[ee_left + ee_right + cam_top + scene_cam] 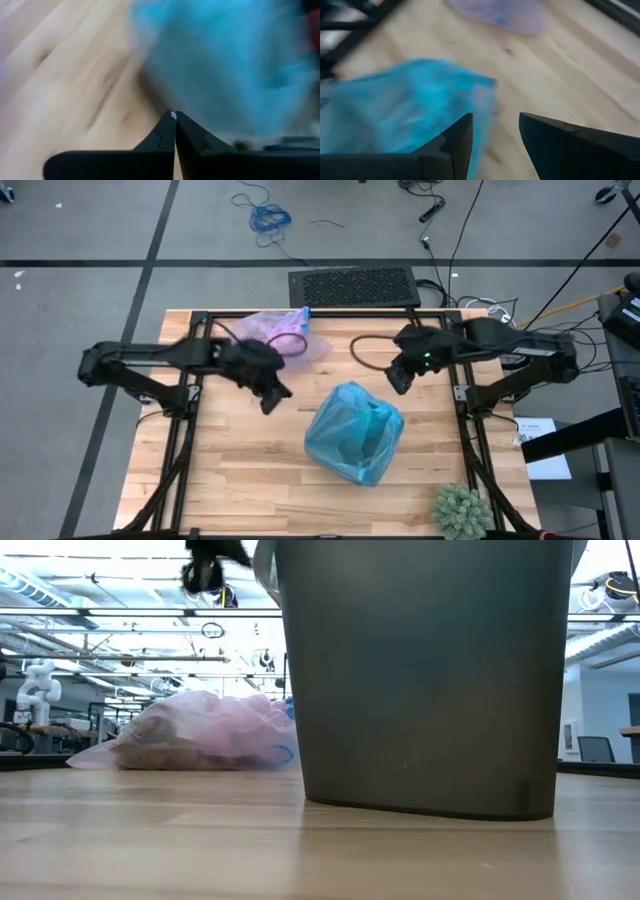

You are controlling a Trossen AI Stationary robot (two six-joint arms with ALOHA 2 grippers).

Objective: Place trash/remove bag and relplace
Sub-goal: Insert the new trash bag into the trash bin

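The lavender-pink bag lies on its side on the table's far part, and the brown trash shows through its wall. A grey bin stands mid-table with a light blue plastic bag draped over its top. My left gripper hangs shut in the air left of the bin, with nothing between its fingers. My right gripper hangs open above the table, off the bin's far right. In the right wrist view its fingers frame bare wood beside the blue bag.
A green spiky plant stands at the table's near right corner. Black frame rails run along both table sides. Bare wood lies left of the bin and along the near edge.
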